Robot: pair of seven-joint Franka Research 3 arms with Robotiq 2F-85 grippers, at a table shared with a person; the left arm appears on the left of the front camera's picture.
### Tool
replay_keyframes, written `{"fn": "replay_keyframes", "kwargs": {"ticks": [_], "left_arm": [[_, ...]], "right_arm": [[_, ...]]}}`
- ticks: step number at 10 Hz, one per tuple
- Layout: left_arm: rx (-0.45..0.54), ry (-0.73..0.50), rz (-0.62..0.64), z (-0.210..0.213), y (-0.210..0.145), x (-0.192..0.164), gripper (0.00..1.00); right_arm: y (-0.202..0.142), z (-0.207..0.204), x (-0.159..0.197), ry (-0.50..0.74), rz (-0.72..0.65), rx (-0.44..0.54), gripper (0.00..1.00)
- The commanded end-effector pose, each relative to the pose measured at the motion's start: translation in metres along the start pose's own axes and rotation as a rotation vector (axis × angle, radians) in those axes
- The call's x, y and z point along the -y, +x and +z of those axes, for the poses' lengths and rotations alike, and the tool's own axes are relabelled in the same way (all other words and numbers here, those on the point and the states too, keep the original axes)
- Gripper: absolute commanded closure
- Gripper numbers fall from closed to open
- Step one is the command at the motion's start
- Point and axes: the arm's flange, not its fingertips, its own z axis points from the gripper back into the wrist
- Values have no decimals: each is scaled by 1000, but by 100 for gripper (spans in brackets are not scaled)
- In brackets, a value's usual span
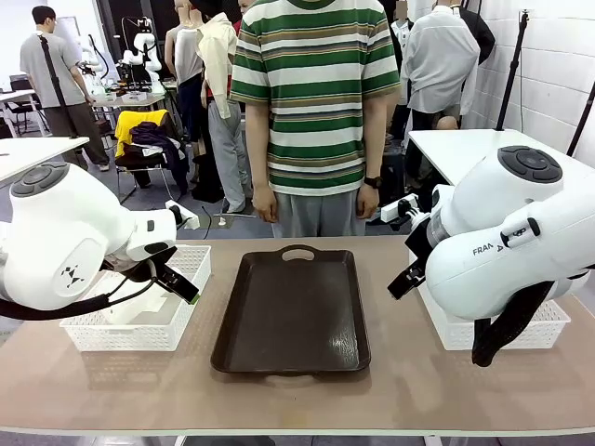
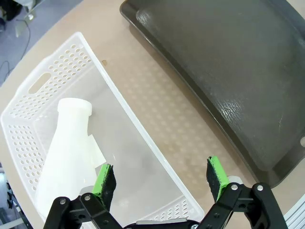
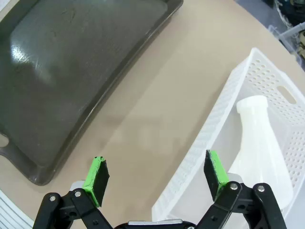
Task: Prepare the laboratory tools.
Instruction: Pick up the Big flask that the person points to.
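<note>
**Partner:** How do your grippers stand?

**Me:** Both are spread wide and carry nothing. My left gripper (image 2: pixel 160 177) hangs over the long wall of the left basket (image 2: pixel 52 62), the wall that faces the tray (image 2: pixel 228 62). One pad is above the basket's inside, the other above the bare strip of table (image 2: pixel 162 119) between basket and tray. My right gripper (image 3: pixel 155 176) mirrors that over the right basket (image 3: pixel 224 109), near the table's right edge.

**Partner:** And the flasks?

**Me:** There is one in each basket, lying on its side. The left flask (image 2: pixel 71 148) runs along its basket's length, with its neck toward the short end with the handle slot and its wide base toward the end under my wrist. The right flask (image 3: pixel 259 152) lies the same way in its own basket.

**Partner:** What does the pick turn on?

**Me:** Each flask lies to the outer side of its gripper, away from the tray, not between the fingers. I judge that each arm must shift outward, toward the table's side edge, before it goes down. My jaws open roughly across each flask's long axis, which should suit a grip on the neck or the upper cone. The left arm is nearer the left flask and the right arm nearer the right one, so I see no need to reach across the middle.

**Partner:** The tray?

**Me:** It sits at the table's middle between the baskets, in front of the person (image 1: pixel 316 93).
</note>
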Motion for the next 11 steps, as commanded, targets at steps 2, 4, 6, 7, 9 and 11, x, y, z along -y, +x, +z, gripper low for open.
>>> {"fn": "replay_keyframes", "kwargs": {"ticks": [2, 4, 6, 7, 9, 11], "left_arm": [[0, 1, 1, 0, 0, -1, 0], [0, 1, 1, 0, 0, -1, 0], [0, 1, 1, 0, 0, -1, 0], [0, 1, 1, 0, 0, -1, 0], [20, 28, 11, 20, 1, -6, 0], [131, 83, 22, 57, -1, -24, 0]], "right_arm": [[0, 0, 0, 0, -1, 0, 0], [0, 0, 0, 0, -1, 0, 0], [0, 0, 0, 0, -1, 0, 0], [0, 0, 0, 0, 0, 0, 0], [-4, 43, 26, 14, -30, 21, 0], [-5, 75, 40, 49, -9, 80, 0]]}}
